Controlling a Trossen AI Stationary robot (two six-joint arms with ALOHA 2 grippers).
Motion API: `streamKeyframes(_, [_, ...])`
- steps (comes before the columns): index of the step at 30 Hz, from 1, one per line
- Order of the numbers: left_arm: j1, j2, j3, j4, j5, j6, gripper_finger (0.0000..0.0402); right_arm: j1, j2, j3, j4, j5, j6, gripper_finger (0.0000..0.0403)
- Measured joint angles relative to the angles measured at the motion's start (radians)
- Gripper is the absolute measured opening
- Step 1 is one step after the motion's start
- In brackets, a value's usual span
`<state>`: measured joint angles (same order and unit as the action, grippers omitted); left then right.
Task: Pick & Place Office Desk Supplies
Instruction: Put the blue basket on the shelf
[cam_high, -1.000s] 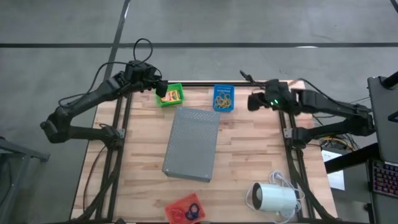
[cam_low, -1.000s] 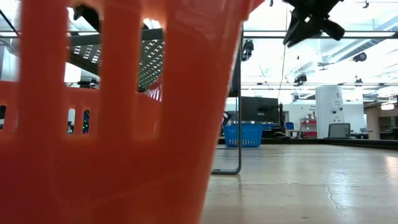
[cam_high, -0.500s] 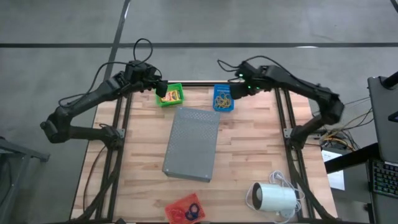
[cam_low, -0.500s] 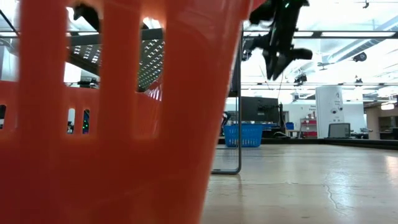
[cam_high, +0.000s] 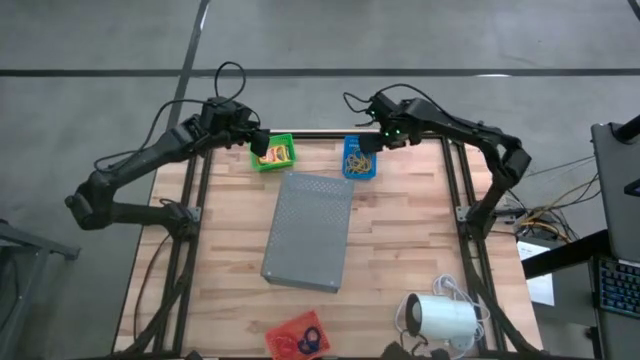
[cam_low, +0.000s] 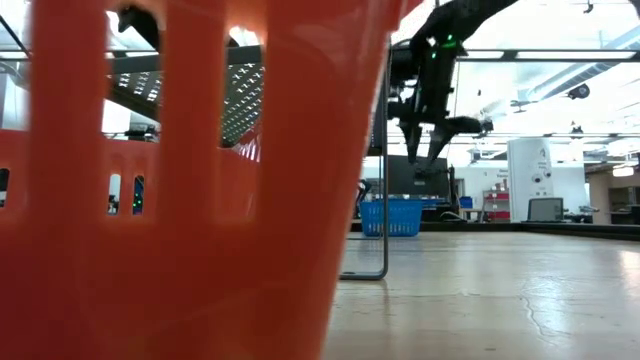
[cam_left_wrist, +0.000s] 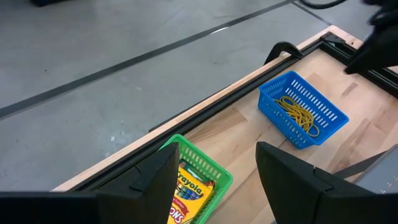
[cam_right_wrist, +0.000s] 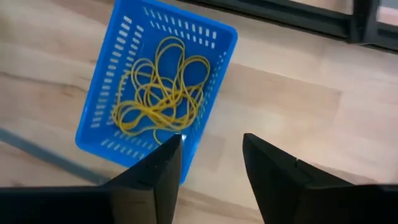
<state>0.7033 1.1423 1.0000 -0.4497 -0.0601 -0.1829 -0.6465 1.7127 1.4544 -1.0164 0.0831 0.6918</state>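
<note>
1. Green basket, upper left of the high view, at the far edge of the worktop: holds yellow crayon boxes. Judged sorted.
2. Blue basket, upper centre of the high view: holds a tangle of thin yellow rubber bands. Judged still to be handled.
3. Red basket, bottom centre of the high view: holds red- and blue-handled scissors. Judged sorted.
4. Loose supplies on the bare worktop: none visible from above; the task looks still under way.
5. Left gripper: beside the green basket at upper left; jaws spread apart, nothing between them in its wrist view.
6. Right gripper: over the far right corner of the blue basket, upper centre; jaws parted and empty in its wrist view, the bands lying in the basket beneath.
7. Non-task items: grey perforated slab, centre; white cylinder with cord, lower right.
8. Left to do, by judgement: grasping rubber bands in the blue basket with the right gripper.
</note>
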Motion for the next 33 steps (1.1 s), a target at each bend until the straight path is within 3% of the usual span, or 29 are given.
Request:
streamKeyframes(12, [0.000,0.000,0.000,0.000,0.000,0.000,0.0220,-0.041,0.141,-0.002,0.039,-0.037,0.002,0.0171])
streamKeyframes(33, [0.000,0.000,0.000,0.000,0.000,-0.003,0.0221,-0.046,0.281,-0.002,0.120,-0.039,0.036,0.0159])
